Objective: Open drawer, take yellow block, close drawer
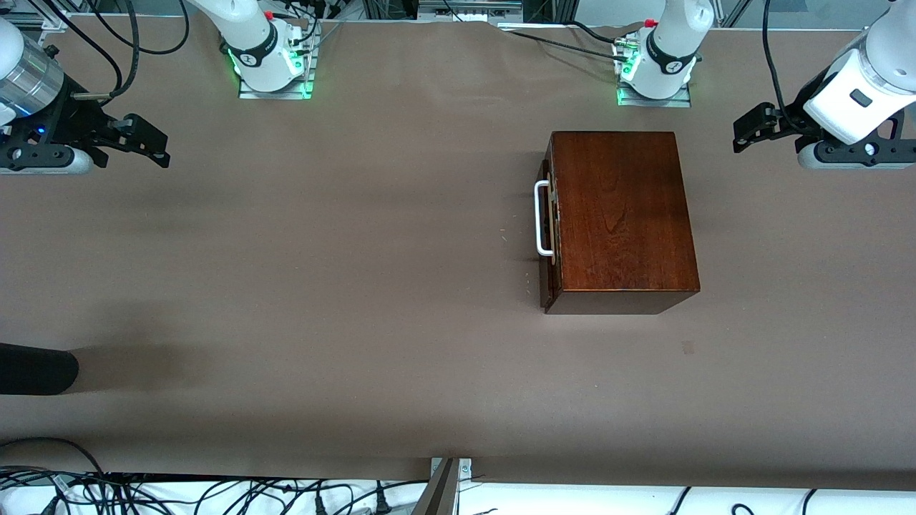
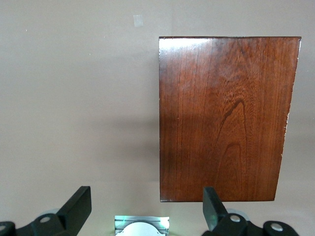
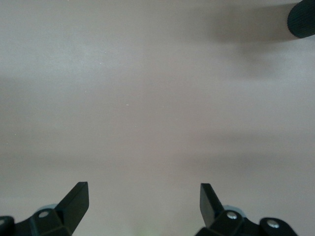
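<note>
Now the box (image 1: pixel 626 214) sits toward the left arm's end, long axis running near-far, closed drawer (image 1: pixel 549 229) and handle (image 1: pixel 542 218) facing the right arm's end. Left gripper (image 1: pixel 751 129) and right gripper (image 1: pixel 147 143) hang wide open, empty, over the table (image 1: pixel 322 286) ends.

box (image 1: pixel 622 218) on table (image 1: pixel 322 286), drawer (image 1: pixel 547 222) shut

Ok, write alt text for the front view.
A glossy dark-brown wooden box sits on a brown table toward the left arm's end, its drawer shut and the white loop handle facing the right arm's end. The left hand and right hand hang open over the table's two ends, both arms waiting.
</note>
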